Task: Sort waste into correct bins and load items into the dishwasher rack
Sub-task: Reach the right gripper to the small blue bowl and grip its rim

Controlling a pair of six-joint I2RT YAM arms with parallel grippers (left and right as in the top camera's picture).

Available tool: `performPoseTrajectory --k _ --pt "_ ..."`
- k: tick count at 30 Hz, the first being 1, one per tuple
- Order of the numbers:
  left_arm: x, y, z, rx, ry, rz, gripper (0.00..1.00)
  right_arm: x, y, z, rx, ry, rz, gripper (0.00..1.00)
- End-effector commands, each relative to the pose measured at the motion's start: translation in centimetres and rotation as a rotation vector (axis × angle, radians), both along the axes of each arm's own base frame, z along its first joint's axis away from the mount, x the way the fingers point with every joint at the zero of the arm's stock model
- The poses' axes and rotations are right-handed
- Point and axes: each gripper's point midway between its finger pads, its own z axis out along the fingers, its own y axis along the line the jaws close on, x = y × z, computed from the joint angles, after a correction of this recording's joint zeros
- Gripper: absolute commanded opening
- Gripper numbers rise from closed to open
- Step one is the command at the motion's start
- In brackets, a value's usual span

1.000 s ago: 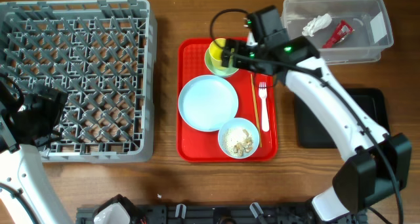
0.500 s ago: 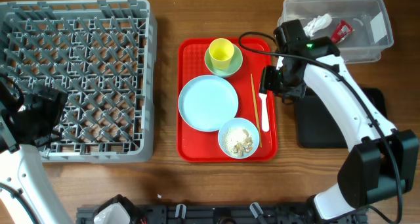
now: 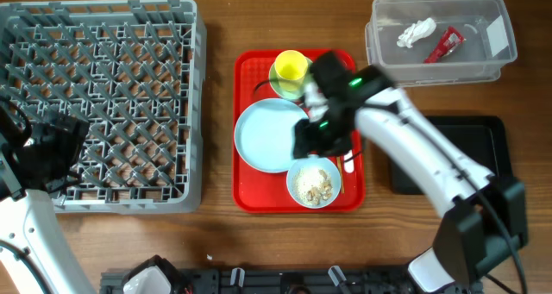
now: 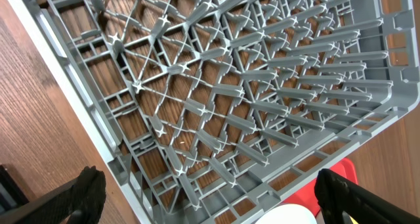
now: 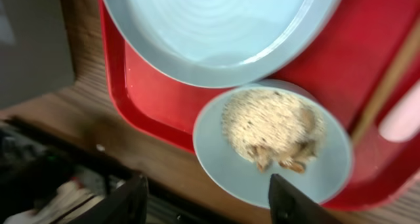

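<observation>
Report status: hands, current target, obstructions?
Left hand open over dishwasher rack. Right hand open, empty, above small bowl with food scraps on red tray. Plate close beside bowl.

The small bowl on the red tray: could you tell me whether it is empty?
Not empty: the small bowl holds a mound of beige rice-like scraps, plain in the right wrist view.

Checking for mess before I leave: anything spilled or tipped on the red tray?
Nothing stands out: the rice scraps sit inside the bowl, the yellow cup stands upright, and the blue plate lies flat.
</observation>
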Motion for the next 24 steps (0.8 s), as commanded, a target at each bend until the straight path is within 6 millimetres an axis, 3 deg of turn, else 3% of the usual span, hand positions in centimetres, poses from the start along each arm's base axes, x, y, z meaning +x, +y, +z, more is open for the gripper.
performPoseTrajectory --k 1,5,10,15,20,24 --pt "0.0 0.4 0.7 0.014 -0.017 0.021 1.0 -1.4 1.4 -2.0 -0.195 -0.124 -0.028 0.72" --pt "0.0 0.4 0.7 0.014 -0.017 0.021 1.0 -3.4 2.1 -3.5 -0.286 -0.166 -0.094 0.75" --pt "0.0 0.4 0.7 0.014 -0.017 0.021 1.0 -4.6 3.4 -6.3 -0.213 -0.148 -0.064 0.67" --pt "0.0 0.4 0.7 0.014 -0.017 0.021 1.0 -4.0 3.4 -7.4 -0.208 -0.189 -0.07 0.58" --pt "0.0 0.4 0.7 0.014 -0.017 0.021 1.0 -4.1 3.0 -8.2 -0.217 -0.198 -0.055 0.42" --pt "0.0 0.4 0.7 0.014 -0.017 0.021 1.0 -3.9 2.3 -9.6 -0.274 -0.197 -0.04 0.41"
